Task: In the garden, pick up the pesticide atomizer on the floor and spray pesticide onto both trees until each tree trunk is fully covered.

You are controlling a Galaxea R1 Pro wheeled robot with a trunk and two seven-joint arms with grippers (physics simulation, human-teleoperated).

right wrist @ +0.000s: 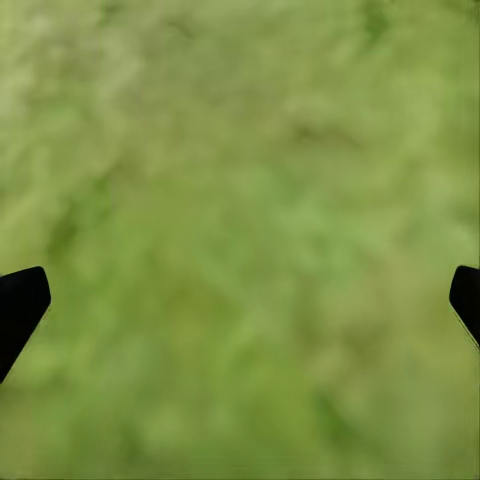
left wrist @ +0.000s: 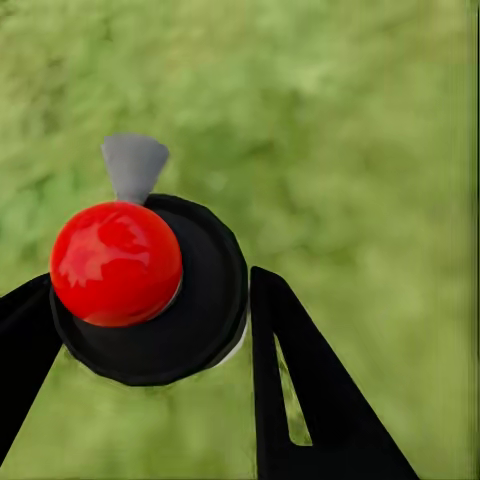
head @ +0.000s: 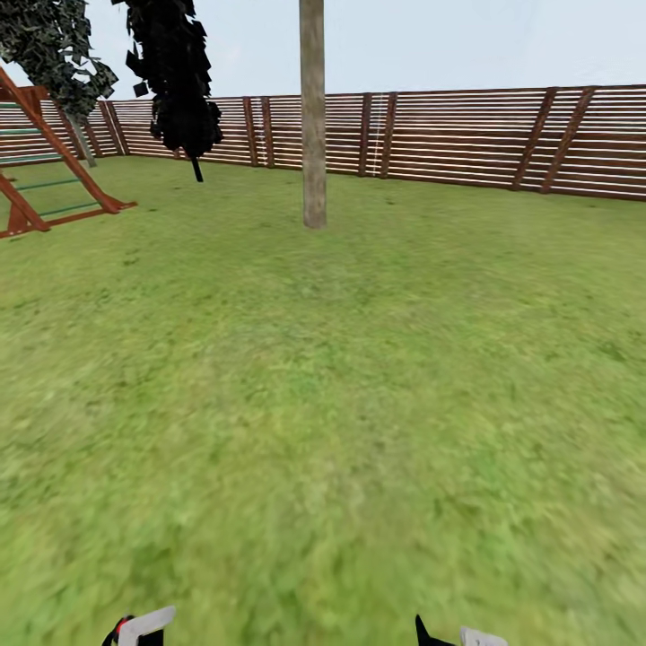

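My left gripper is shut on the pesticide atomizer, seen from above as a red round knob on a black cap with a grey nozzle, over grass. In the head view, the left gripper shows at the bottom edge. The right gripper hangs open over bare lawn, and its tip also peeks in at the bottom edge. One tree trunk, thick and pale grey-brown, rises straight ahead in the garden, several metres off. A leafy tree with a grey trunk stands at the far left.
Green lawn stretches from me to the trunk. A brown slatted fence closes the back. A red-brown wooden play frame stands at the left. A slim near-black tree stands left of the trunk.
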